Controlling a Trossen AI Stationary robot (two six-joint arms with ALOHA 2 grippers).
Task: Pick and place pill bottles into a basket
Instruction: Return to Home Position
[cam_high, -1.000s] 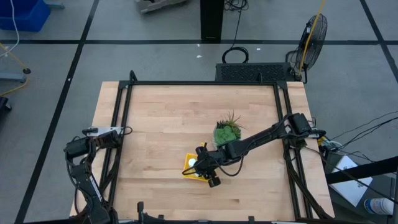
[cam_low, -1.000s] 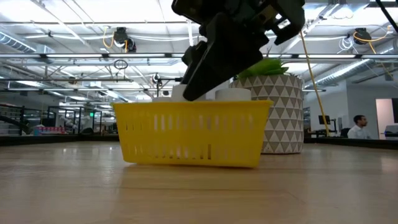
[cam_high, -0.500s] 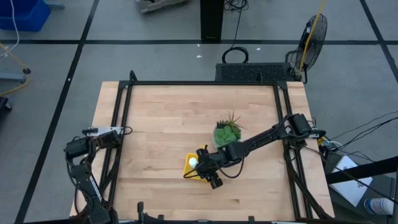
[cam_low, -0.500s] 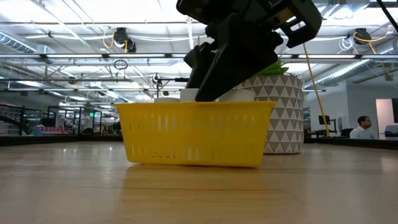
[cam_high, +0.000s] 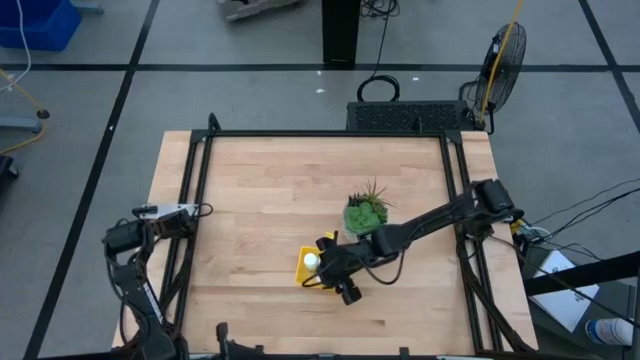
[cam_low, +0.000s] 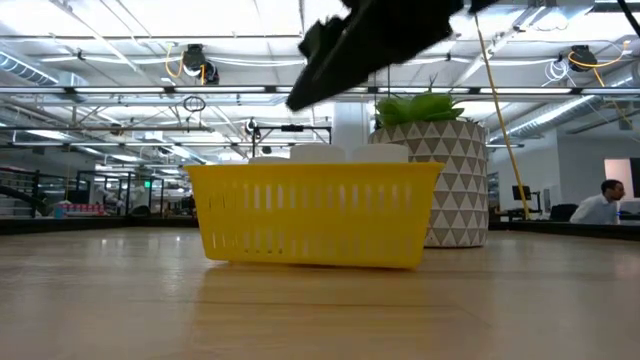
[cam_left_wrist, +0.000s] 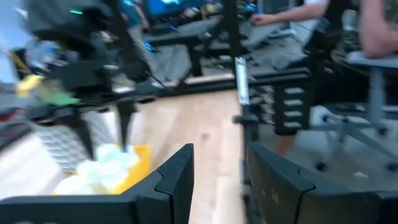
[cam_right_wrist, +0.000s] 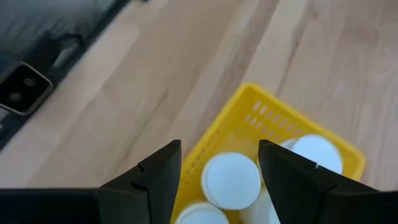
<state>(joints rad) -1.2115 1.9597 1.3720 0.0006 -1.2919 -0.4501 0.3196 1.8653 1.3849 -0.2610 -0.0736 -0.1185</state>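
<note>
The yellow basket (cam_low: 315, 215) stands on the table in front of the plant pot. Several white pill bottles stand inside it; their round tops show in the right wrist view (cam_right_wrist: 231, 180) and just over the rim in the low view (cam_low: 322, 153). My right gripper (cam_right_wrist: 219, 149) hangs open and empty above the basket; it also shows in the high view (cam_high: 340, 283). My left gripper (cam_left_wrist: 217, 165) is open and empty at the table's left edge (cam_high: 195, 210). The basket and bottles also show in the left wrist view (cam_left_wrist: 109, 167).
A pale patterned pot with a green plant (cam_low: 440, 170) stands just behind the basket, near the table's middle. A black frame rail (cam_high: 320, 134) runs round the table. Bare wood lies to the left of and behind the basket.
My right gripper has risen out of the basket and now hangs well above its rim. The bottles stay in the basket.
</note>
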